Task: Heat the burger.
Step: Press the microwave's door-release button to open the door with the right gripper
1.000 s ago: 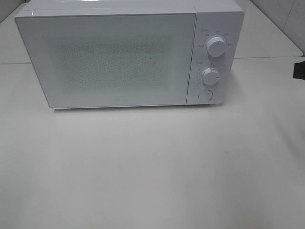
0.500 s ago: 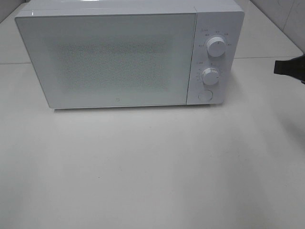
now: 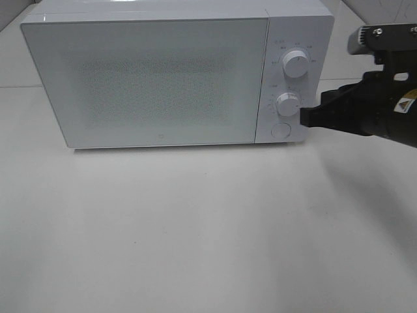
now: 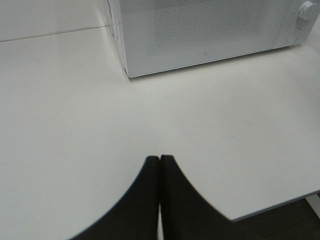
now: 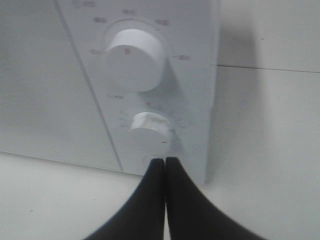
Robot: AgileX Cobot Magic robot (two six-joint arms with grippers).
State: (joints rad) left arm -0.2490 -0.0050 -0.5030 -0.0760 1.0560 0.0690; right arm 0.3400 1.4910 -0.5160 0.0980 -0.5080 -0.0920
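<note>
Right gripper [image 3: 305,118]: jaws pressed fully together, empty, tip poised close to the round button [image 3: 281,130] below the lower dial [image 3: 287,103] of the microwave [image 3: 182,8]. Judged: closed to act as a blunt poker for releasing the door [image 3: 156,78]. The burger is not visible; the door is shut.

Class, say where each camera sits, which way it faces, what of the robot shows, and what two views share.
Exterior high: high in front, looking down at microwave and table; right gripper shows.
Left wrist: on left arm, facing microwave across table; shut left gripper shows.
Right wrist: on right arm, facing the control panel; shut right gripper shows.
Shared: exterior and right wrist both show the control panel.
</note>
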